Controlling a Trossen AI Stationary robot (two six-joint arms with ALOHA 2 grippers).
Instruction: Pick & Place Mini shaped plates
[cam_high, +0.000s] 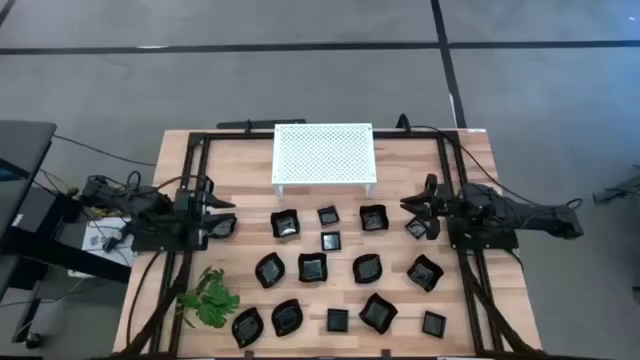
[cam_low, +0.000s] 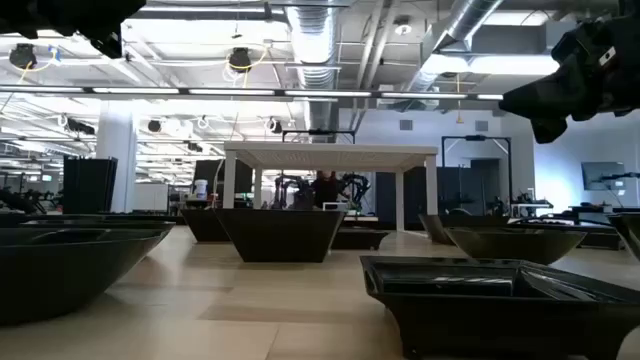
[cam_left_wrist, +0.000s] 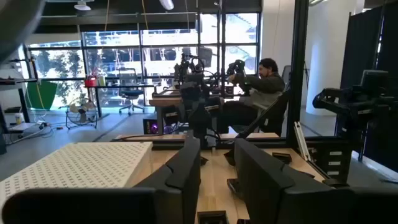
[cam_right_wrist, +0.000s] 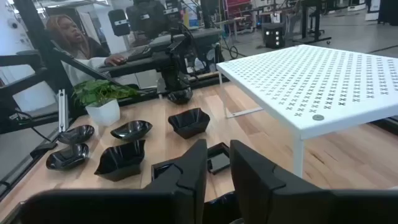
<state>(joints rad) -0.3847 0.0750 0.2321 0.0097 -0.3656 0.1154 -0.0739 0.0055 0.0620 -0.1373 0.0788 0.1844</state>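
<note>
The left gripper hovers at its own edge of the table. In its wrist view the fingers stand a little apart, with bare wood showing through the gap and nothing between them. From above, one dark plate lies just beside or under its tips; I cannot tell whether they touch it.

The right gripper mirrors this on the far side. Its jaws are parted narrowly and empty, and a small plate sits just beside its tips. Through that gap a square plate lies straight ahead on the wood.

The other plates are spread between the two grippers in loose rows. They are kept apart from one another, probably so that fingers can come down on a rim without knocking a neighbour. The white platform stands beyond the plates, ahead of both grippers and empty on top, so it is the likely place for them to go. The plant sits off to the side of the left gripper, clear of the rows.

Both arms look poised to start on their nearest plates, and no plate seems to have been moved yet. The glossy, sloped rims may slip under a narrow pinch.
</note>
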